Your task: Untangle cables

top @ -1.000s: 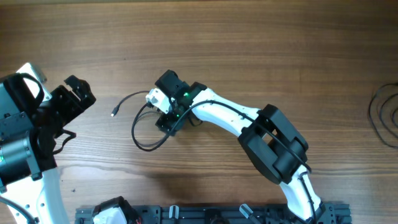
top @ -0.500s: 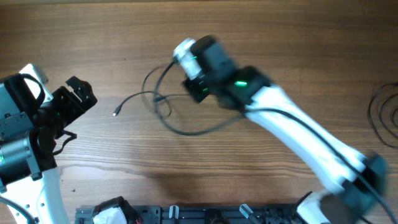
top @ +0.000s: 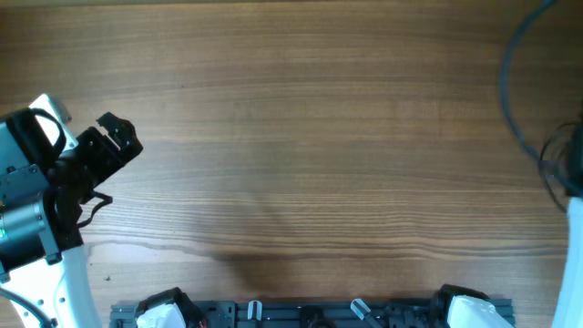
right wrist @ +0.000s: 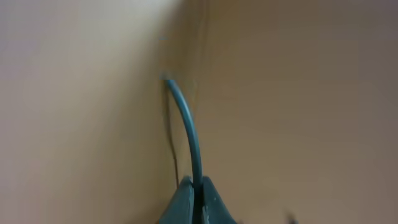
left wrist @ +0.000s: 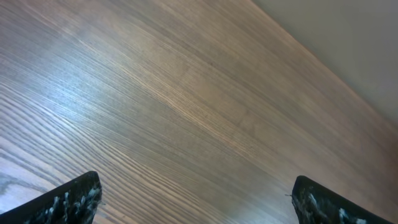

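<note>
step in hand, we judge: the right arm carries one cable off to the right side to lay it apart. right gripper (right wrist: 194, 194) is pressed together, pinching the cable (right wrist: 188, 127) at its tips. the cord arcs up from the tips, all blurred. in the overhead view the arm's own cable curves down the top right corner, away from the table (top: 301, 137) middle. dark loops (top: 549, 171) sit at the right edge, too blurred to say if they are a second cord. to do it well we want a firm pinch, a slow swing, and a set-down apart from those loops so nothing re-knots. left gripper (left wrist: 196, 200) is spread wide, holding and touching nothing, above bare wood at the left.
</note>
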